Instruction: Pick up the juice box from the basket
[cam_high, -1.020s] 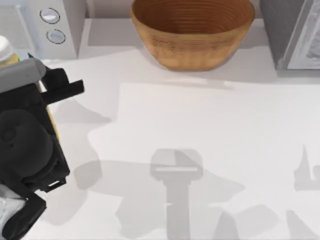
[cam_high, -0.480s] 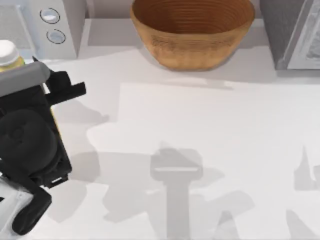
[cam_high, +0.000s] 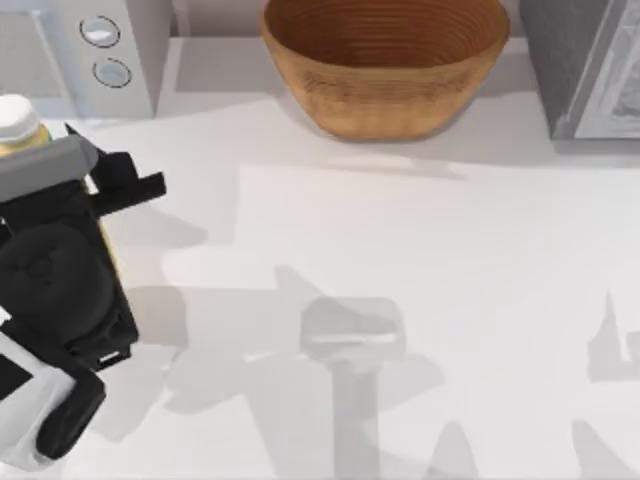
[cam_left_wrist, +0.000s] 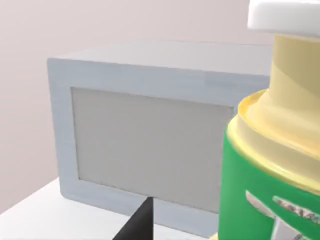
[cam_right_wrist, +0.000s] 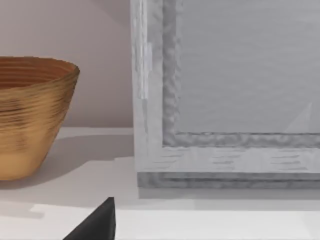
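The basket (cam_high: 385, 70) is a round tan woven bowl at the back middle of the table; its rim also shows in the right wrist view (cam_right_wrist: 30, 115). The part of its dark inside that I see holds no carton. The juice box is out of view. My left gripper (cam_high: 128, 186) hangs over the table's left side, far from the basket. A thin yellow edge (cam_high: 107, 250) runs beside that arm's wrist; I cannot tell what it is. My right gripper (cam_right_wrist: 95, 225) is low over the table near the right grey box.
A bottle (cam_high: 18, 122) with a white cap, yellow neck and green label (cam_left_wrist: 270, 150) stands close to the left gripper. A grey box with two dials (cam_high: 100, 55) sits at the back left. Another grey box (cam_high: 585, 70) is at the back right.
The left arm has shifted slightly toward the table's front. The bottle's white cap now shows more fully and lower in the top view. The shadows on the table have moved.
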